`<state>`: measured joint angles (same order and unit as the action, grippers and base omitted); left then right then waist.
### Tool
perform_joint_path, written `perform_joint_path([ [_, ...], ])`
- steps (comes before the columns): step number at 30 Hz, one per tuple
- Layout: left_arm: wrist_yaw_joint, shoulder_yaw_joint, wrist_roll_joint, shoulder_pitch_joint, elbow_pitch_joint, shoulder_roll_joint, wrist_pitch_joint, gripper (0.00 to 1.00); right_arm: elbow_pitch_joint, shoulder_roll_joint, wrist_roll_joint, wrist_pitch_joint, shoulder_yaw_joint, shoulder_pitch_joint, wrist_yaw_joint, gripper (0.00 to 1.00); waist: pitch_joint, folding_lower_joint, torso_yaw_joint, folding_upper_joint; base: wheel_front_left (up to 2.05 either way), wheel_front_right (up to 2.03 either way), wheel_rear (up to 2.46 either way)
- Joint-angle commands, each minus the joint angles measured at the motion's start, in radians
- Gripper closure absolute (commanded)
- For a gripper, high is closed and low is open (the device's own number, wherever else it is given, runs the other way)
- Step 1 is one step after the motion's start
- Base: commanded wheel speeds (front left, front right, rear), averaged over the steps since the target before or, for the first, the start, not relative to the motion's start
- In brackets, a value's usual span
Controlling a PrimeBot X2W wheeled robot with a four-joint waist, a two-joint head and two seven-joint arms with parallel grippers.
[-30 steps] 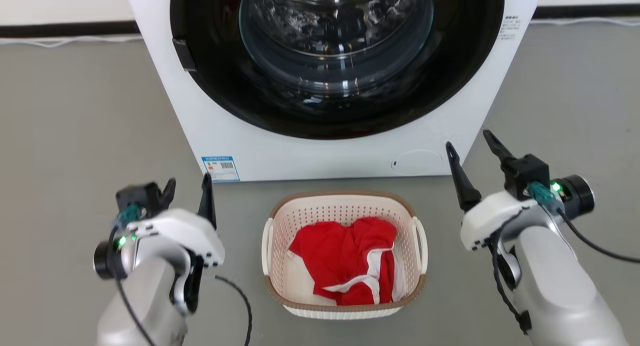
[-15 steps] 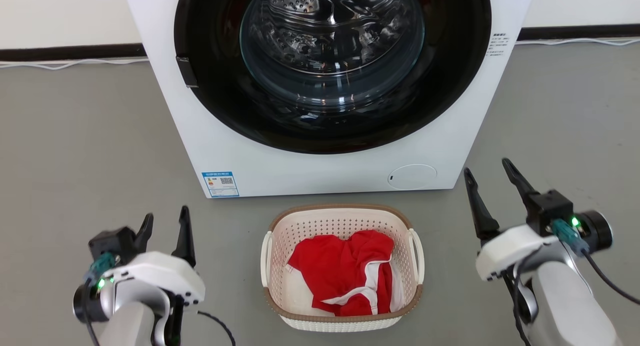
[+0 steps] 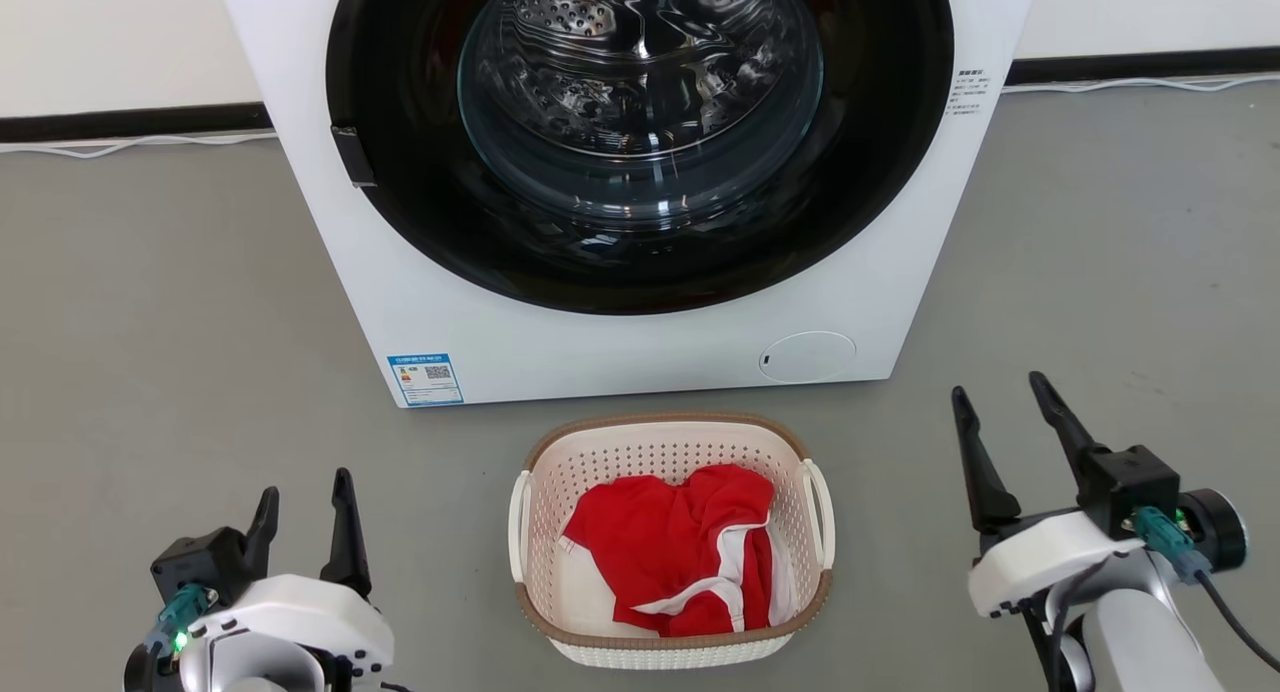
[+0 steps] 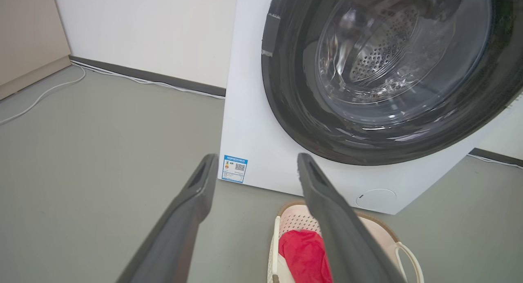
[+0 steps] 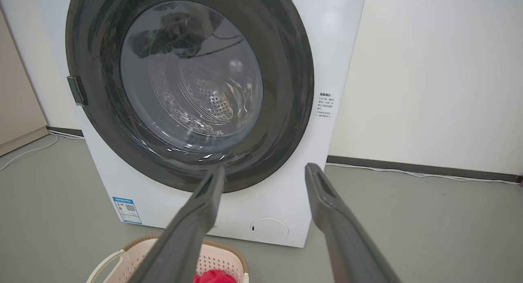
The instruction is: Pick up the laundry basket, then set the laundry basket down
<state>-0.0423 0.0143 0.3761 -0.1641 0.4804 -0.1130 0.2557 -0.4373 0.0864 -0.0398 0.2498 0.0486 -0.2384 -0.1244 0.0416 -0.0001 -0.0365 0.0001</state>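
Observation:
The laundry basket (image 3: 545, 492) is cream-white and perforated, with a brown rim and two white side loop handles. It stands on the grey floor just in front of the washer, holding red and white cloth (image 3: 680, 547). My left gripper (image 3: 305, 487) is open, well to the basket's left, with nothing between its fingers. My right gripper (image 3: 1000, 392) is open too, off to the basket's right. Part of the basket (image 4: 294, 221) appears low in the left wrist view behind my left gripper (image 4: 255, 158). Its rim (image 5: 220, 260) sits at the bottom of the right wrist view below my right gripper (image 5: 265, 170).
A white front-loading washer (image 3: 620, 352) with a dark round door (image 3: 420, 212) rises right behind the basket. Grey floor (image 3: 150, 322) lies open on both sides. A white cable (image 3: 120, 144) runs along the wall's dark skirting.
Both grippers sit lower in the head view and farther from the washer than a second ago, still open. The camera has tilted, so the washer and basket have shifted in the picture.

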Motion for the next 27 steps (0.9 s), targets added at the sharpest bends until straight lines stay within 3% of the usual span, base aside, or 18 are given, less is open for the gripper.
perform_joint_path([
  [1, 0.010, -0.037, -0.014, -0.011, -0.034, -0.010, 0.006, 0.00, 0.034, 0.001, 0.007, 0.012, -0.012, -0.003, -0.006, 0.00, 0.002, 0.0001, 0.000, -0.0001, 0.00, 0.00, 0.00],
  [13, 0.026, -0.083, -0.064, 0.004, -0.066, 0.004, 0.006, 0.00, 0.061, -0.014, -0.004, 0.012, 0.058, 0.039, -0.006, 0.00, 0.008, 0.0001, 0.023, -0.0001, 0.00, 0.00, 0.00],
  [14, 0.018, -0.054, -0.061, 0.016, -0.040, 0.020, 0.000, 1.00, 0.033, -0.014, -0.002, 0.000, 0.080, 0.051, 0.000, 1.00, 0.008, 0.0001, 0.023, -0.0001, 0.00, 0.00, 0.00],
  [24, 0.026, -0.062, 0.013, 0.030, -0.017, 0.029, -0.027, 1.00, 0.002, -0.025, 0.088, -0.034, 0.089, 0.067, 0.000, 1.00, 0.003, 0.0023, 0.024, -0.0001, 0.00, 0.00, 0.00],
  [27, 0.031, -0.062, 0.055, 0.032, -0.025, 0.031, -0.037, 1.00, 0.011, -0.026, 0.143, -0.042, 0.085, 0.072, 0.000, 1.00, 0.003, 0.0002, 0.025, -0.0001, 0.00, 0.00, 0.00],
])
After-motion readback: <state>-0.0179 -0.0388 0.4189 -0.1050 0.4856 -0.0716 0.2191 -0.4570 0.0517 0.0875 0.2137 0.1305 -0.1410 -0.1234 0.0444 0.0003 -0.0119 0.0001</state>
